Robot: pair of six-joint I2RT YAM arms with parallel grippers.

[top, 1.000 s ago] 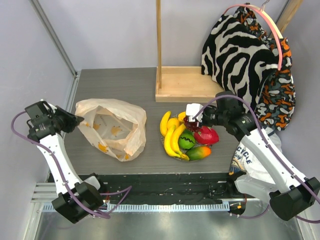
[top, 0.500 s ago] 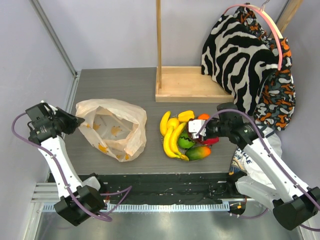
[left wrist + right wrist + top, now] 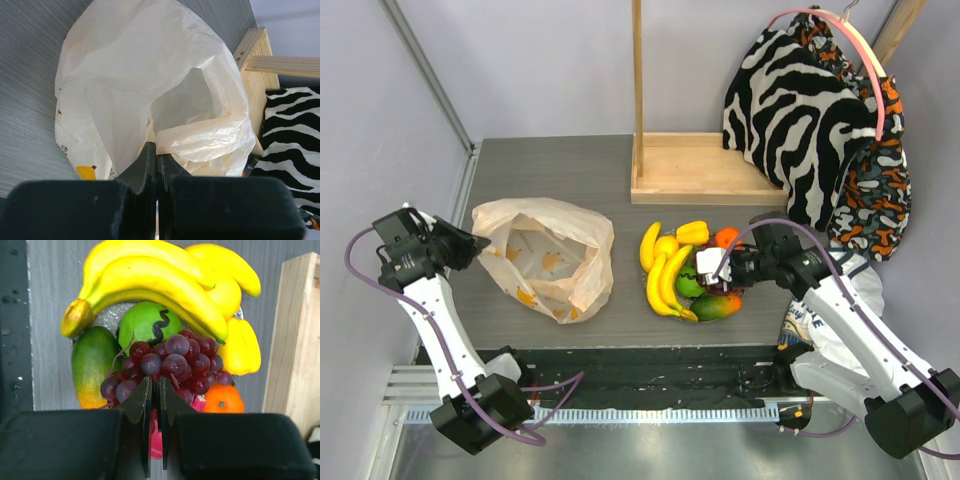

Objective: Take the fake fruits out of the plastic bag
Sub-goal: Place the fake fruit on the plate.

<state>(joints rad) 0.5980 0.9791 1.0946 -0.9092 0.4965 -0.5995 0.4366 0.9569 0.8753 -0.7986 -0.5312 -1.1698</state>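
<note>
The plastic bag [image 3: 545, 255] lies open and looks empty on the left of the table; it also shows in the left wrist view [image 3: 140, 75]. My left gripper [image 3: 472, 243] [image 3: 157, 150] is shut on its left rim. The fake fruits lie piled at centre right: bananas [image 3: 660, 265] [image 3: 160, 275], yellow pepper [image 3: 692, 232] [image 3: 242, 345], orange [image 3: 726, 237] [image 3: 223, 399], green watermelon [image 3: 690, 285] [image 3: 145, 322], and a green-orange mango [image 3: 718, 304] [image 3: 90, 365]. My right gripper [image 3: 705, 268] [image 3: 156, 385] is shut on the dark red grape bunch [image 3: 175, 362], resting it on the pile. A red fruit [image 3: 156, 437] lies under the fingers.
A speckled grey plate [image 3: 107, 315] peeks out under the fruits. A wooden stand's base [image 3: 685, 168] with an upright post sits behind them. Zebra-print clothes [image 3: 810, 120] hang at the back right. A black strip runs along the table's near edge.
My right gripper has moved toward the near edge and lowered onto the fruit pile with the grapes, uncovering the pepper and orange. The left arm has barely moved.
</note>
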